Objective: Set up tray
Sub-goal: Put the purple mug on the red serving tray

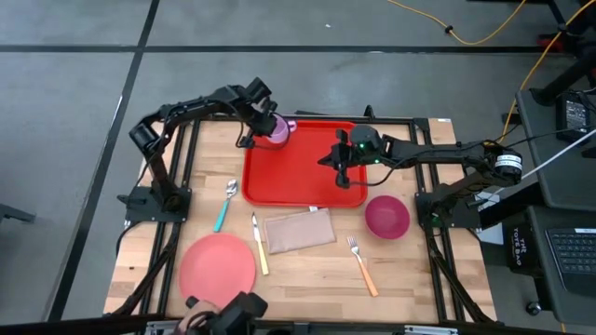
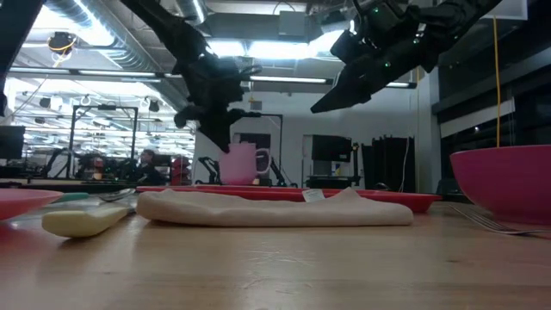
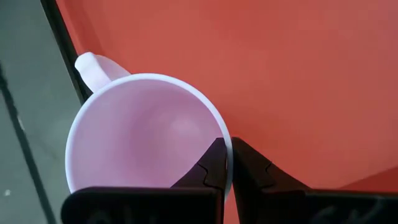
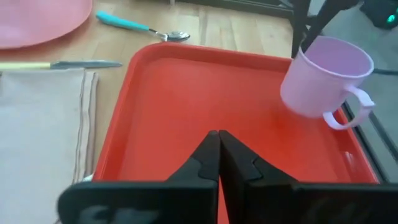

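Observation:
The red tray lies flat on the wooden table, toward its far side. A pale pink mug is over the tray's far left corner, with my left gripper shut on its rim. The mug is tilted, its handle toward the table's right side. Whether its base touches the tray, I cannot tell. My right gripper hovers shut over the tray's right half, holding nothing; its closed fingertips point slantwise down at the tray floor. My left gripper pinches the mug's rim on the side opposite the handle, one finger inside the cup and one outside. The fingers come steeply from above. The mug hangs tilted below them, over the tray's corner.
On the table nearer than the tray lie a beige napkin, a knife, a teal-handled spoon, an orange-handled fork, a round pink plate and a magenta bowl. Most of the tray's floor is bare.

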